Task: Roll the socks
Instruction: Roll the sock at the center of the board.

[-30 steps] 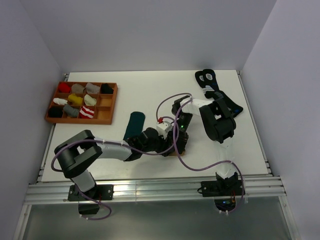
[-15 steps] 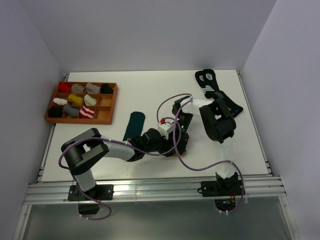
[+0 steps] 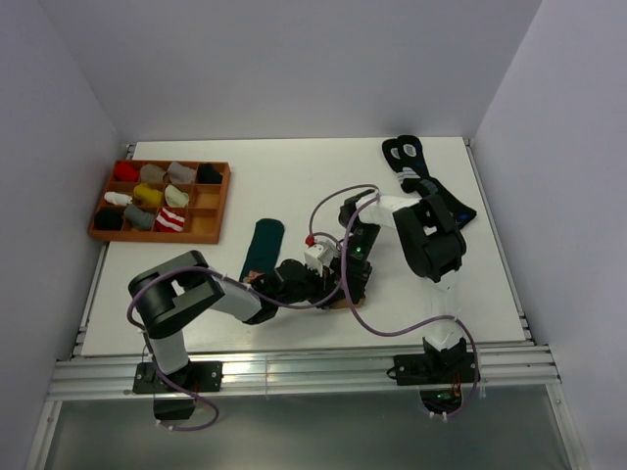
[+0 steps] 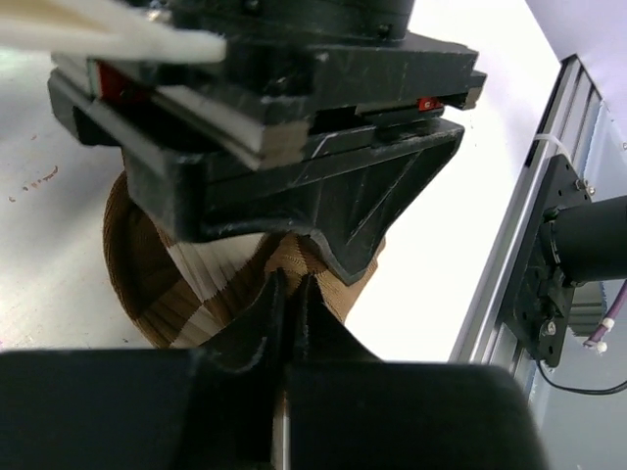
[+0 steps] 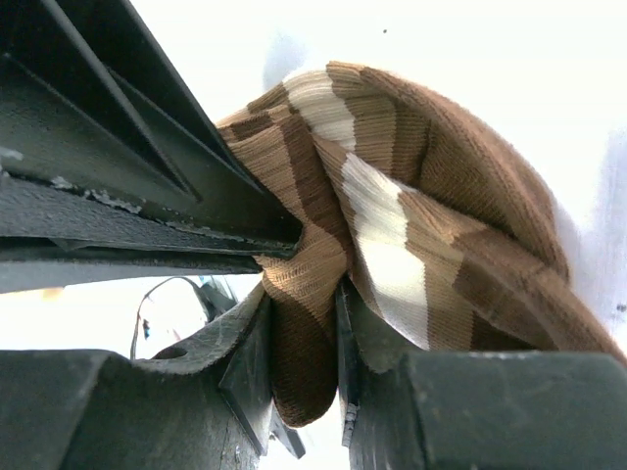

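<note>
Top external view: the brown sock (image 5: 411,196) is worked by both grippers on the white table (image 3: 294,176), near its front edge.
A wooden tray (image 3: 157,236) of rolled socks is seen well to the left of the brown sock and farther back. A dark green sock (image 3: 263,245) is laid flat just to the left of the brown sock. The left gripper (image 4: 291,294) is brought in from the left, with its fingers pressed together at the brown sock's edge; whether cloth is caught between them cannot be told. A fold of the bunched, cream-striped brown sock is pinched by the right gripper (image 5: 302,313), which is set against the brown sock from behind. Black socks (image 3: 416,166) are left well to its right, at the back.
</note>
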Robot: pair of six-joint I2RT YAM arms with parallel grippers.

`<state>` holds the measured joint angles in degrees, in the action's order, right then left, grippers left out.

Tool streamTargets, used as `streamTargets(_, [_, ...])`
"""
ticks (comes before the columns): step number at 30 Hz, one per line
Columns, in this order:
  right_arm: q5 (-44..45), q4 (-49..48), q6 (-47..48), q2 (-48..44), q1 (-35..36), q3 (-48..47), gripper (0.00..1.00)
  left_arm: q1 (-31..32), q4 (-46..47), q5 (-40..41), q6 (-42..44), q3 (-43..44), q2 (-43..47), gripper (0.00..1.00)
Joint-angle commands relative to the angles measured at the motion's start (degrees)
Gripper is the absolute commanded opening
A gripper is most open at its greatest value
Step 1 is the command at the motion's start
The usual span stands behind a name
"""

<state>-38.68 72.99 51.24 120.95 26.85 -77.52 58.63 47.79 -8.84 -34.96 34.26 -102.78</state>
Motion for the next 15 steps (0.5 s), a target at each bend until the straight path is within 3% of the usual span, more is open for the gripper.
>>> streamTargets(1, [1.15, -8.55, -2.19, -3.43, -0.22, 1.75, 0.19, 0.78, -1.83, -1.71, -1.95, -2.70, -2.42, 0.00])
streamTargets(3, [1.50, -11.36, -4.04, -5.89, -0.31, 3.07, 0.31, 0.87, -1.48, -1.53, -2.74, -3.58, -2.60, 0.00])
streamTargets(6, [2.02, -14.27, -6.24, -9.75, -0.57, 5.26, 0.40, 0.87, 0.54, -1.35, -4.15, -5.07, -3.30, 0.00])
streamTargets(15, [0.45, -15.34, -7.21, -19.86, -3.03, 8.43, 0.50, 0.96, 3.98, -0.48, -7.32, -6.93, -5.76, 0.00])
